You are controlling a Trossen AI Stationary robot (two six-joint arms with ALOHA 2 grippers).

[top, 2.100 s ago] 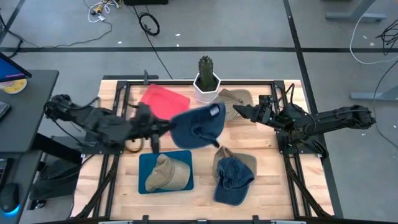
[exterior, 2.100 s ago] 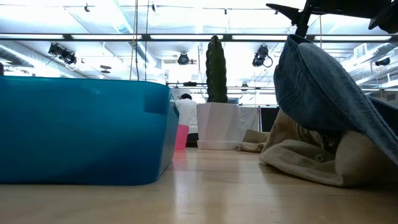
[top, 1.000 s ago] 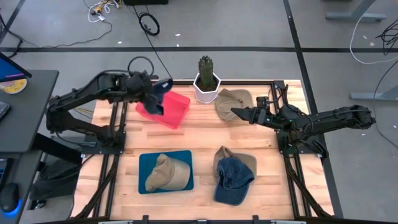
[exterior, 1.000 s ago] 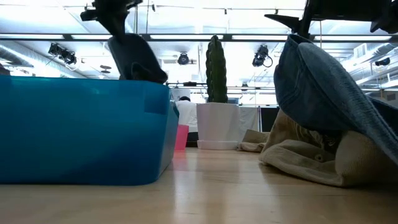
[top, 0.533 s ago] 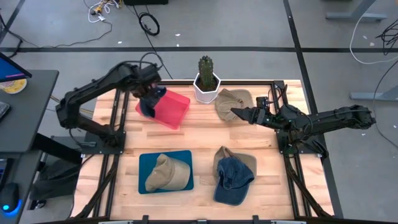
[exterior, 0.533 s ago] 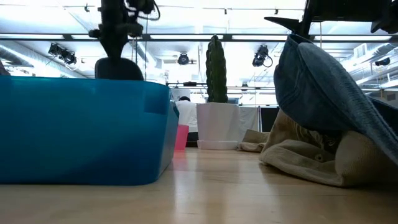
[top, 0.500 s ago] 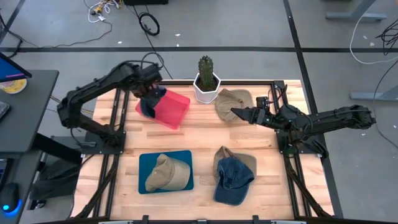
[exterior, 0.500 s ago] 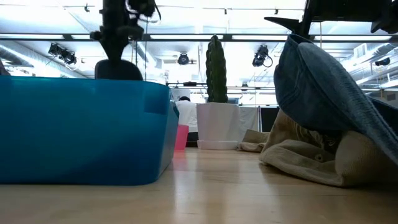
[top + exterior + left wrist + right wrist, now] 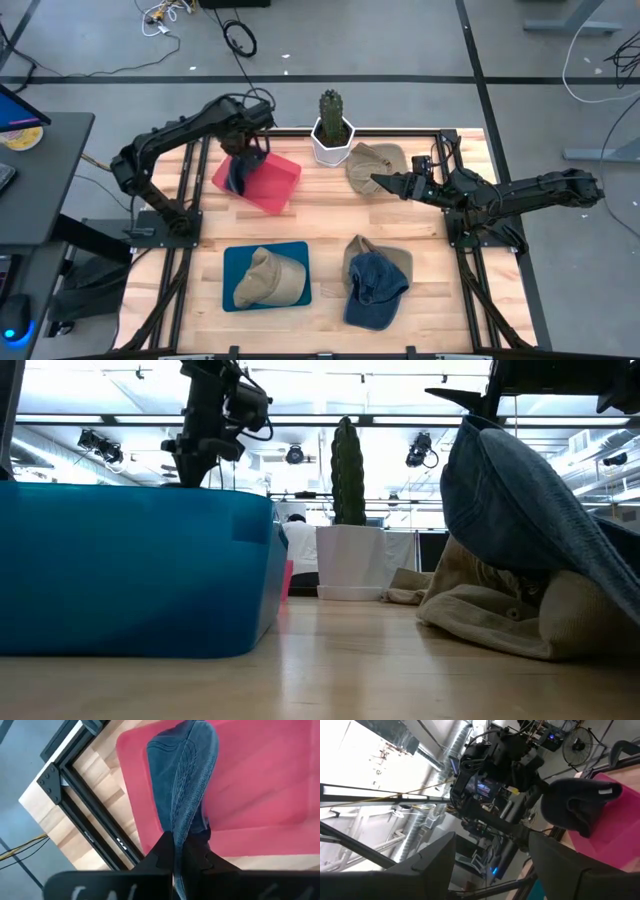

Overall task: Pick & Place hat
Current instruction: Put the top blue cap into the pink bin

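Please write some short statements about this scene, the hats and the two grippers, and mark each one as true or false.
1. The left gripper is shut on the dark blue hat. True.
2. That hat hangs over the blue tray. False: it is over the red tray.
3. The blue tray holds a tan hat. True.
4. The right gripper holds a hat. False: it is open and empty, beside the tan hat near the cactus pot.
5. A blue hat lies on a tan one at the table's front. True.
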